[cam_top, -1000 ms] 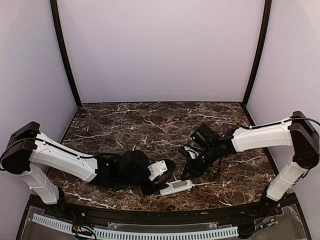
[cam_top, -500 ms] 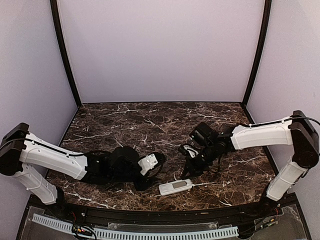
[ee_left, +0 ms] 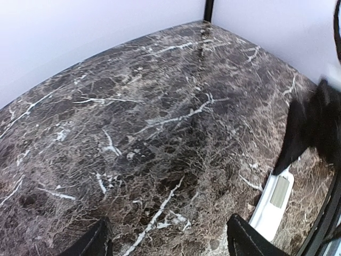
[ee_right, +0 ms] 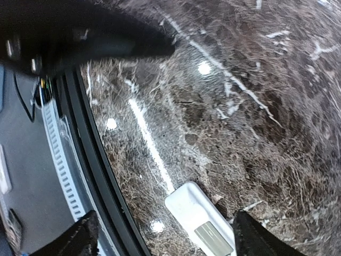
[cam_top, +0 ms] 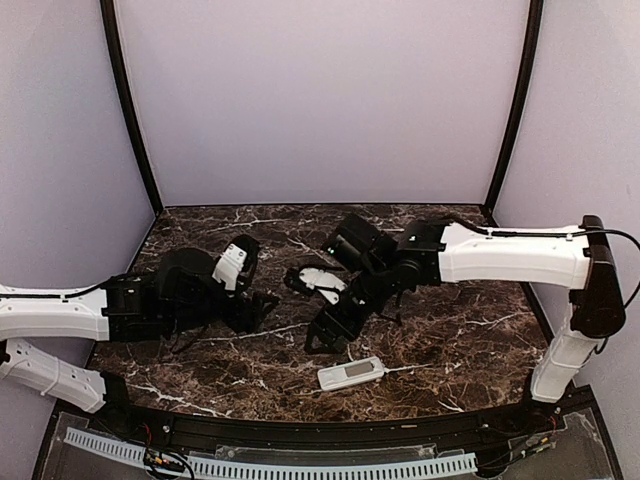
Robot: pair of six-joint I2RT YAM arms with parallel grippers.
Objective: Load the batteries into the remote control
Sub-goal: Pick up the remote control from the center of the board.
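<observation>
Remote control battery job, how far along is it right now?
Done: nothing I can confirm; no batteries show in any view. In hand: nothing; the left pincer and right pincer are both open and empty. The remote control lies flat on the marble table, a grey rectangle facing up, untouched. Left: finding the batteries, or checking whether they are already inside.

A glossy table (cam_top: 470,340) with a dark brown marble pattern and thin white veins fills the middle of the top view, bordered by a curved black rim (cam_top: 300,432) along the lower edge. One white remote control (cam_top: 351,373) lies flat on it, low and centre in the frame, close to that rim. It has a small grey rectangle on its upper face. Its right end angles slightly toward the upper right.
</observation>
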